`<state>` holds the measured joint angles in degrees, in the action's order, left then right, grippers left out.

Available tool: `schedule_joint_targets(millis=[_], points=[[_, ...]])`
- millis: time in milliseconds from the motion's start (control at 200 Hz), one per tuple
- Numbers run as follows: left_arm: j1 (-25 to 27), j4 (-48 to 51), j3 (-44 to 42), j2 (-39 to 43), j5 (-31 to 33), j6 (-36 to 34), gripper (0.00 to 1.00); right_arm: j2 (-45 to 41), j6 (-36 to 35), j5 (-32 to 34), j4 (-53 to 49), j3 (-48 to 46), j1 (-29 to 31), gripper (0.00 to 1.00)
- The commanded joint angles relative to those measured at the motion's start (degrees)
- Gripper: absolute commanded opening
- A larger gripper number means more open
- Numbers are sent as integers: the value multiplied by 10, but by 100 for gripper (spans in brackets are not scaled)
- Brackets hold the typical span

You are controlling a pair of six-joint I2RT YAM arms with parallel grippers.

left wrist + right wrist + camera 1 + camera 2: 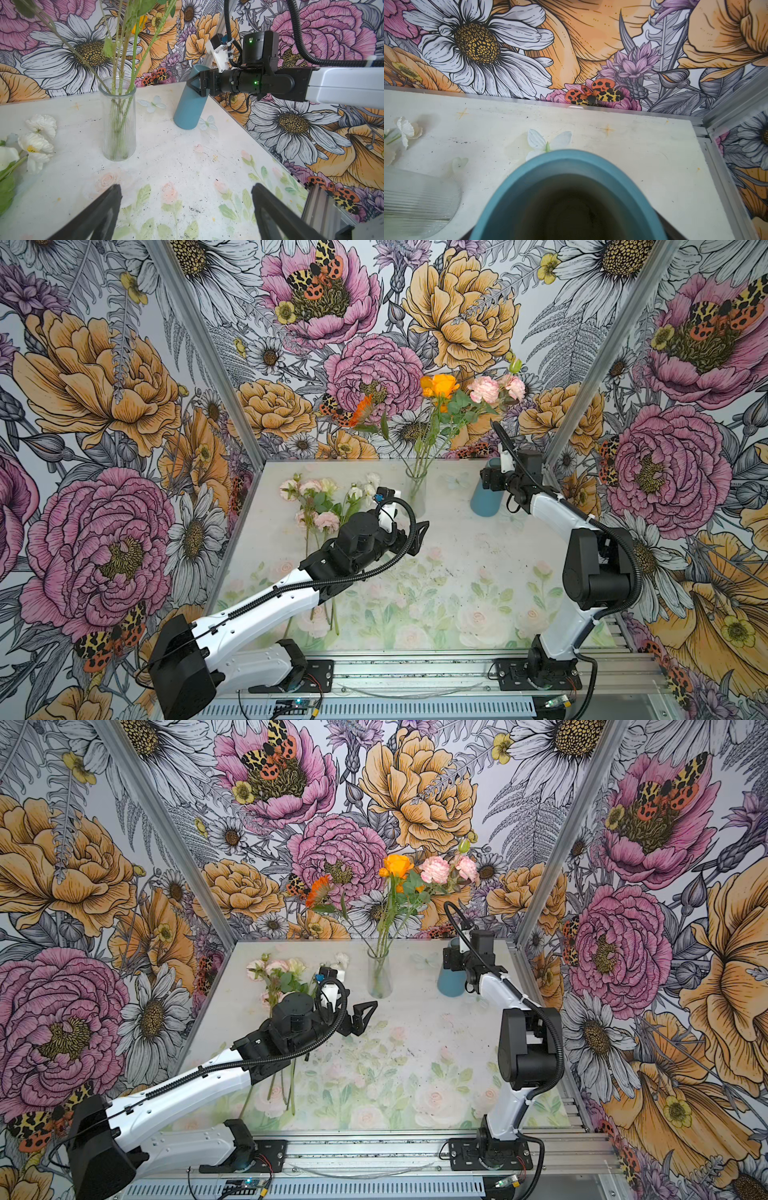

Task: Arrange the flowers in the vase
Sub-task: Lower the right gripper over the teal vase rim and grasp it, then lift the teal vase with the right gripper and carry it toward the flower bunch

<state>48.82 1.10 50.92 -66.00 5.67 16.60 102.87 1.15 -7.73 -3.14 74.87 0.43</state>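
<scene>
**Left arm reaching out, right at the blue vase**

My left arm (270, 605) stretches high across the counter (457, 556), its end effector (365, 1016) spread apart near the glass vase (415, 493). My right end effector (195, 87) meets the blue vase (483, 499); whether it grips, I cannot tell. Pink and white flowers (309, 499) lie flat on the counter, blooms toward the back wall (374, 323), stems running frontward.

1. Both top views look down from high above the front edge. They take in the whole table (465, 539) and the back wall (399, 294), and overlap almost fully.
2. The left wrist view sits well above the table, facing the glass vase (119, 133) and the blue vase (188, 112) at middling range.
3. The right wrist view looks into the blue vase's mouth from very close, with the back wall beyond.
4. All four views share both vases.
</scene>
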Motion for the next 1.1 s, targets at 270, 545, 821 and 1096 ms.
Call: schedule_joint_targets(millis=[270,545,821,1096], points=[[-6,14,-7,25,-8,2,99,-27,16,9,-1,-13,0,74],[-7,35,-9,47,4,-12,99,-92,18,7,-11,-38,-1,68],[-7,89,-16,75,27,-14,99,-192,32,-19,-39,-85,7,64],[-7,126,-44,123,49,6,99,-273,33,-68,-80,-121,65,61]])
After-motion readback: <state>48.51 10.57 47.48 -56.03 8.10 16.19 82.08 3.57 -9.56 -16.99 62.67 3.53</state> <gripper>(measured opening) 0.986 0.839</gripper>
